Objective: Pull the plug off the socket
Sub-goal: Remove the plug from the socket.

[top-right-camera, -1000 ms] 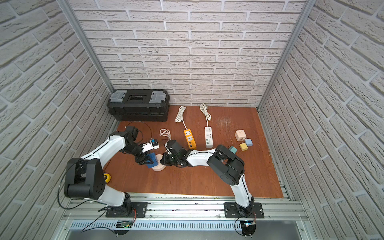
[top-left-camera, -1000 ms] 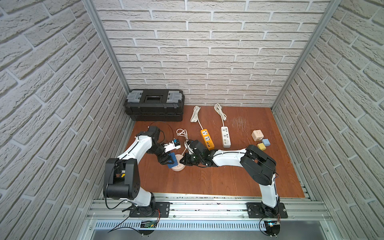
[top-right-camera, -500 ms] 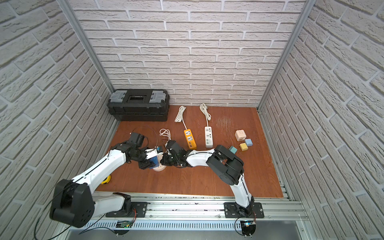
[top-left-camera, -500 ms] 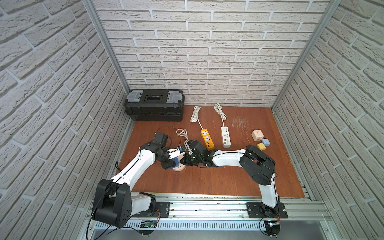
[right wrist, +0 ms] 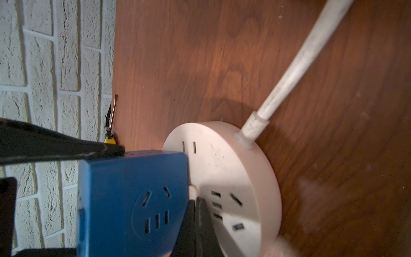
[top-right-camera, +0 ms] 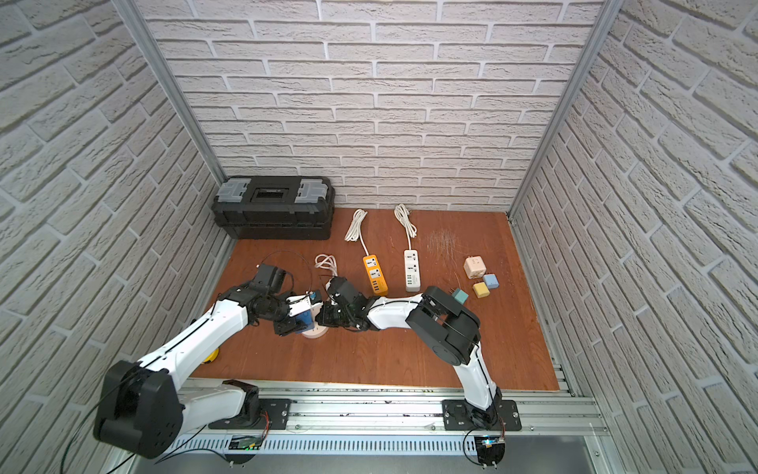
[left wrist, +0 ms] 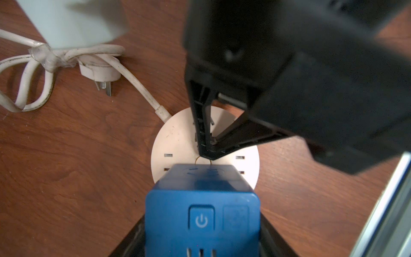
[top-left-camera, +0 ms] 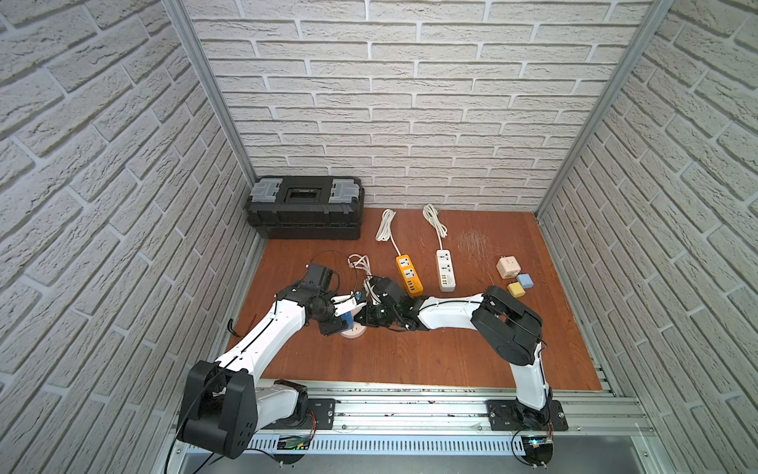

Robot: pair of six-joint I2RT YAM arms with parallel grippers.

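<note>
A blue cube plug (top-left-camera: pixel 348 319) (top-right-camera: pixel 303 318) stands in a round white socket (top-left-camera: pixel 353 333) (top-right-camera: pixel 316 332) on the wooden floor. My left gripper (top-left-camera: pixel 345 317) (top-right-camera: pixel 300 316) reaches in from the left. In the left wrist view it (left wrist: pixel 201 233) has a black finger along each side of the plug (left wrist: pixel 201 200), but it is still open around the plug. My right gripper (top-left-camera: pixel 366 321) (right wrist: pixel 198 222) is shut. Its tips (left wrist: pixel 209 153) press on the socket's face (left wrist: pixel 178 142) (right wrist: pixel 233 178) right beside the plug (right wrist: pixel 133 200).
The socket's white cord (left wrist: pixel 138 84) runs to a taped coil (top-left-camera: pixel 360 262). An orange power strip (top-left-camera: pixel 409 275), a white one (top-left-camera: pixel 445 271), small cube adapters (top-left-camera: pixel 508 266) and a black toolbox (top-left-camera: pixel 305 207) lie farther back. A yellow-handled screwdriver (right wrist: pixel 110 140) lies by the left wall.
The left arm's elbow and shoulder link have swung toward the front rail, while its gripper stays at the blue plug. The right arm has not moved.
</note>
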